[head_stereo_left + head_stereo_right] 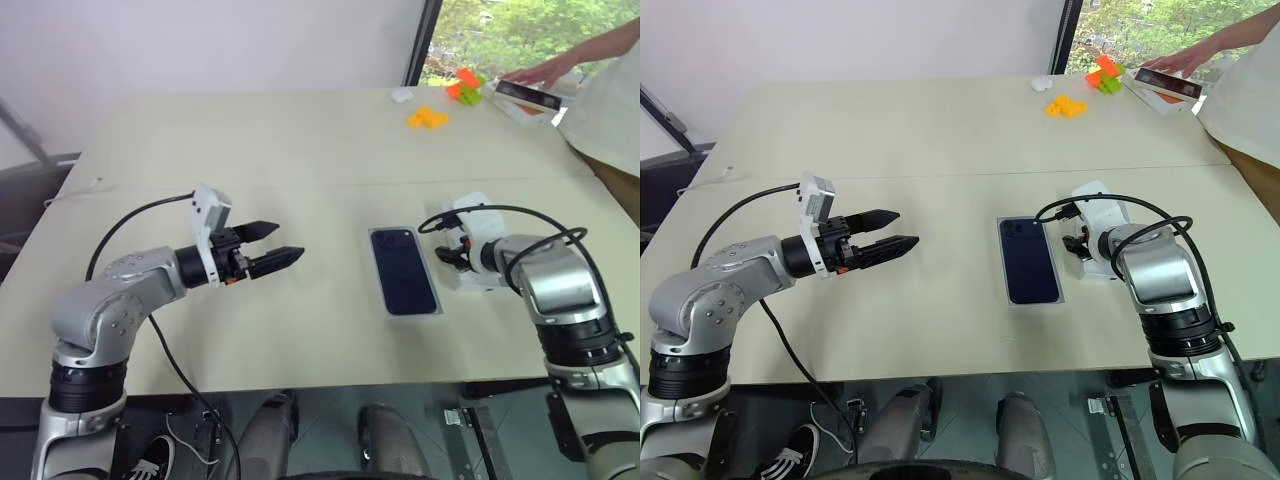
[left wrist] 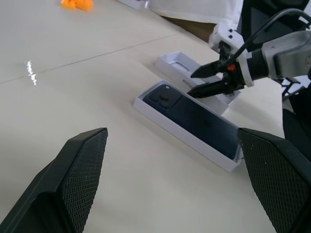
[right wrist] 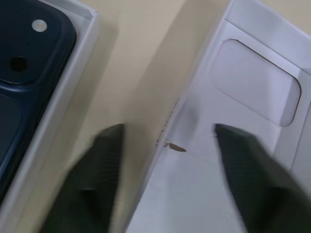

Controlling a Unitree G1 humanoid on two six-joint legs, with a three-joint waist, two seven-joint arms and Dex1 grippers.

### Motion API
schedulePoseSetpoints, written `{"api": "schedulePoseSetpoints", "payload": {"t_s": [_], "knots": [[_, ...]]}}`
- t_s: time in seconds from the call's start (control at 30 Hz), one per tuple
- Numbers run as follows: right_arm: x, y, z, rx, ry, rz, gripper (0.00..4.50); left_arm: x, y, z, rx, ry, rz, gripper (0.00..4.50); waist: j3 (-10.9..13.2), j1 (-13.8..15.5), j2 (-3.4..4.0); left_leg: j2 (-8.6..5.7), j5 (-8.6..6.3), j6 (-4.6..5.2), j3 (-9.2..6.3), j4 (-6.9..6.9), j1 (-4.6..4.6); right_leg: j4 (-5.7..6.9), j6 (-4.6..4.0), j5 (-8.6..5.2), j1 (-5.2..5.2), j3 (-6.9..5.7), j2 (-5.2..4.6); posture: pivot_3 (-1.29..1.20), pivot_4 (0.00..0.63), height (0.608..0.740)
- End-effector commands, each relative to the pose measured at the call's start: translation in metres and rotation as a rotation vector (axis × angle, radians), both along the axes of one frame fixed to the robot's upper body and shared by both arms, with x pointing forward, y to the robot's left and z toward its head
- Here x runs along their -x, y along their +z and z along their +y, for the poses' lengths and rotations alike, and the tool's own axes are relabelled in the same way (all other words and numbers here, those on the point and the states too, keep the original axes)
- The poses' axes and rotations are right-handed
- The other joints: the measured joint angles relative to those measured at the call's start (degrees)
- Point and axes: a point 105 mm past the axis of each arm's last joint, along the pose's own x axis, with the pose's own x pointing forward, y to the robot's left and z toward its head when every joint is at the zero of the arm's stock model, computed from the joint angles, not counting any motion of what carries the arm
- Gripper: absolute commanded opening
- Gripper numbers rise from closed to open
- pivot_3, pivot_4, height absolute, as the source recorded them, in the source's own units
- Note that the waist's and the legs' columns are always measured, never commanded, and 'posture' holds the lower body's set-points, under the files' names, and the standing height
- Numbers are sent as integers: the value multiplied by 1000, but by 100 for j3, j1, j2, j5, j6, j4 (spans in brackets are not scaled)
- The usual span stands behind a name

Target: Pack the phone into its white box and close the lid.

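Observation:
The dark navy phone (image 1: 403,270) lies camera side up inside the shallow white box (image 2: 180,127) at the middle of the table. Just to its right the lid (image 2: 177,63) lies with its white inside up, a rounded recess showing. My right gripper (image 2: 192,83) tilts down onto the lid's long wall next to the box. Its fingers (image 3: 252,160) stand apart, one outside that wall and one inside the lid (image 3: 233,97), so it is open. My left gripper (image 1: 288,242) hovers open and empty, well to the left of the box and pointing toward it.
At the far right corner a person rests a hand on another boxed phone (image 1: 530,95). Orange blocks (image 1: 428,118) and a green and orange toy (image 1: 465,85) lie near it. A seam crosses the table behind the box.

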Motion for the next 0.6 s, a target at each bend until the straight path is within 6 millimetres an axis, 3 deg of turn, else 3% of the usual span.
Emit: {"api": "schedulePoseSetpoints", "payload": {"t_s": [0.03, 0.1, 0.27, 0.5, 0.6], "knots": [[-2, 6, -4, 0, -15, -37, 1101, 3, 13, -2, 16, -9, -44, 4500, 0, 0, 0, 0, 0, 0, 0, 0, 0, 0, 0, 0, 0, 0, 0, 0, 150, 740], [-2, 5, -4, -13, -25, -30, 89, 3, 13, -2, 16, -4, -41, 4500, 0, -1, 0, 0, 0, 0, 0, 0, 0, 0, 0, 0, 0, 0, 0, 0, 150, 740], [-10, 16, -2, -44, -37, -84, 38, 1, 12, 0, 20, 13, -29, 4500, 0, -16, 0, 1, 0, 0, 0, 0, 4, 0, 0, 0, 3, 0, 2, 0, 150, 740], [-21, 82, 51, -313, 119, -295, 38, 0, 9, 3, 26, 24, -9, 4500, 9, -135, 15, 4, 1, 1, -3, -1, 2, 5, 1, 1, -5, 4, 5, 0, 150, 740], [-9, 120, 94, -618, 269, -318, 38, -4, 12, 7, 22, 57, -52, 4500, 10, -109, 17, 4, 1, 1, -2, -4, 2, 9, 3, 1, -8, 1, 7, 0, 150, 740]]}}
